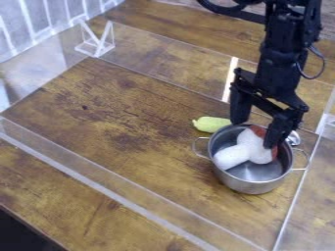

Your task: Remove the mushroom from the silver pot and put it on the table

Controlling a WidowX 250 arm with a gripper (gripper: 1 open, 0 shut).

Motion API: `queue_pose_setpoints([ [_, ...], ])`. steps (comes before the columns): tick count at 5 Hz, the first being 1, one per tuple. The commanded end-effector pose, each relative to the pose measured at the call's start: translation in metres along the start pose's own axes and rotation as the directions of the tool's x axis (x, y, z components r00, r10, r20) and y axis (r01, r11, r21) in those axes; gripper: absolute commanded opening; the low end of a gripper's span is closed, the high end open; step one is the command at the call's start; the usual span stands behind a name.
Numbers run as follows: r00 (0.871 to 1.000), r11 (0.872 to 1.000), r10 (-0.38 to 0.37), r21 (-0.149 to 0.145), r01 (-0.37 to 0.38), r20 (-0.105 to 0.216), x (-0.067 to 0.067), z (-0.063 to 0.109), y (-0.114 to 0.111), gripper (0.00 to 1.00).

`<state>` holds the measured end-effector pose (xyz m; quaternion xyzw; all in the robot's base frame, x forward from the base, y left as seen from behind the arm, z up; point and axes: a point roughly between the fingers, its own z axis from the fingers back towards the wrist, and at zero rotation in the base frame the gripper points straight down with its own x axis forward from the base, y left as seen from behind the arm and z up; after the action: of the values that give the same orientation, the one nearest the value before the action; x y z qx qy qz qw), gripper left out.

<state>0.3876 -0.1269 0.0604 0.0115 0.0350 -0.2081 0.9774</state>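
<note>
The silver pot (253, 173) sits on the dark wood table (118, 108) at the right, near the acrylic wall. Inside it lies the mushroom (244, 151), white stem toward the left and reddish-brown cap toward the right, partly hidden by my fingers. My black gripper (265, 130) hangs straight down over the pot's far rim, open. One finger is at the pot's far-left rim and the other is over the cap. Whether the fingers touch the mushroom I cannot tell.
A yellow-green oblong piece (214, 125) lies on the table just left of the pot. Clear acrylic walls (144, 211) border the tabletop on all sides. A clear stand (94, 39) stands at the back left.
</note>
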Motion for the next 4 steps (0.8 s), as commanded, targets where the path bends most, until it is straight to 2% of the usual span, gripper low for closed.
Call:
queue_pose_setpoints([
  [1,0.997,1.0,-0.011,0.015,0.01,0.075,0.012,0.021,-0.003,1.0],
  [2,0.998,1.0,0.01,0.011,-0.011,0.066,0.014,0.016,-0.002,1.0],
  [4,0.996,0.998,0.055,-0.007,-0.055,0.064,0.02,0.025,0.038,1.0],
])
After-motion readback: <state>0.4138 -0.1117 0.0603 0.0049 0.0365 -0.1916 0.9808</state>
